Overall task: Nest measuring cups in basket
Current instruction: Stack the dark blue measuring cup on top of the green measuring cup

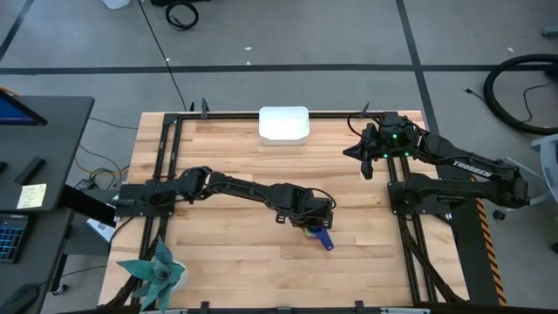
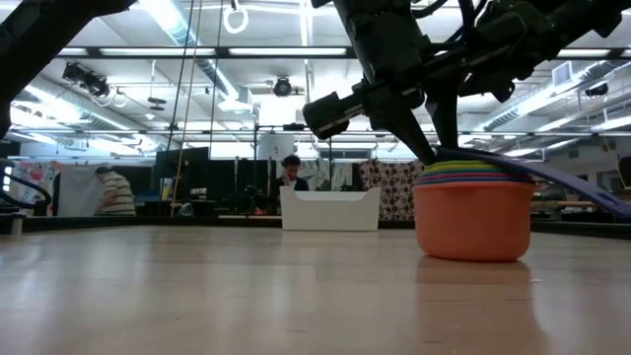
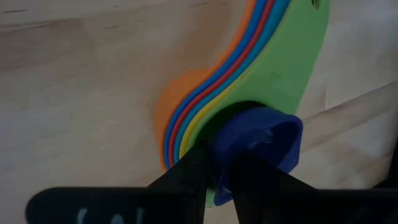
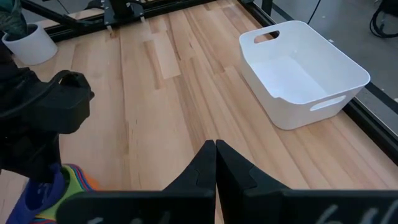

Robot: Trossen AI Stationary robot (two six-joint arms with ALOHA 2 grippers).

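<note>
Two dark fingers of the left gripper (image 3: 221, 177) pinch the rim of the dark blue cup (image 3: 261, 146), the innermost scoop of the measuring cups (image 2: 473, 212), which sit nested as one stack on the table (image 1: 227, 262). The stack stands well apart from the basket (image 1: 284, 124), nearer the table's front edge, while the basket rests against the far edge.

Thin moulded plastic like this is probably light and fairly stiff, though smooth enough to slip, and a pinch on one rim may lift only that cup out of the rest. A hold across the bundled flat handles, or on the outer orange cup, looks the surer way to carry all of them together.

Rims show as coloured bands: green, yellow, light blue, red, blue, then orange outermost, the handles fanned in one curved sweep.

Beside the basket, toward the table's right edge, the right gripper (image 4: 215, 163) waits raised with its fingers pressed together, empty.
</note>
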